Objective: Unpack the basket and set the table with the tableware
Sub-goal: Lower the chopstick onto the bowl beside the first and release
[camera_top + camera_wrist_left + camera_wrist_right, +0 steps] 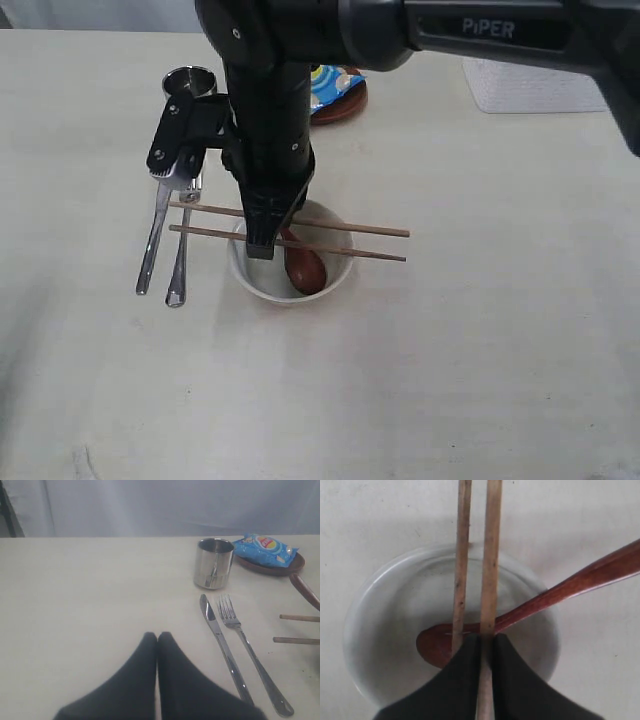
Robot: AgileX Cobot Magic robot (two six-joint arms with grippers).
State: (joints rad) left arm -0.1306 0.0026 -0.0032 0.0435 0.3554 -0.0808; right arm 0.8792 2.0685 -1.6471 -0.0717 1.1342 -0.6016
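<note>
Looks all but done: cup [190, 82], knife [152, 250] and fork [180, 265] laid on the worktop [480, 350] centre-left, spoon [305, 270] in the bowl [330, 285], 2 chopsticks [370, 230] across it, 1 pinched by the right fingers [474, 652], left fingers [155, 645] pressed together empty, basket [535, 85] upper right.

I see a cream table [480, 350], white bowl [262, 281], reddish-brown spoon [305, 268], tan chopsticks [360, 227], shiny silver knife [226, 647], fork [252, 657] and cup [214, 563], a blue bag [265, 547] with a yellow-red logo, dark brown plate [270, 569], white grid-sided basket [530, 88].
</note>
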